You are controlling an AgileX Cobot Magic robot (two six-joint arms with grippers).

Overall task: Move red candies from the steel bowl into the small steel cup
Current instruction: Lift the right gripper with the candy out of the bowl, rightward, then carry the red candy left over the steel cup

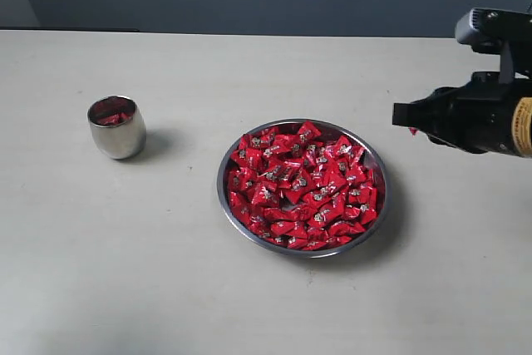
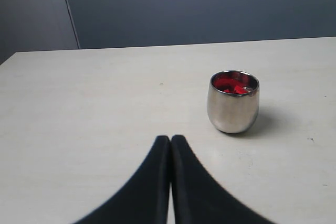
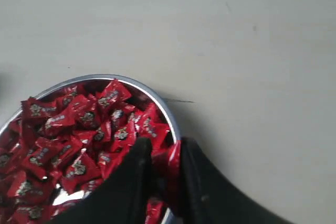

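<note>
A pale tabletop (image 1: 166, 288) fills the frame, with the wide steel bowl (image 1: 219, 184) at lower centre, heaped with red candies (image 1: 303, 184). At the right edge, lifted clear of the bowl, the right tool (image 1: 405, 115) has its jaws pinched on a red candy (image 3: 169, 163). The small steel cup (image 1: 117, 135) stands upright at middle left, well apart from the bowl, with a few candies inside. The left tool (image 2: 170, 139), its jaws pressed together and empty, is out of the frame.

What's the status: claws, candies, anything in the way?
Left claw shut, empty. Right claw shut on one red candy, lifted clear of steel bowl. Bowl heaped with red candies; small steel cup holds a few. Nothing between bowl and cup.
</note>
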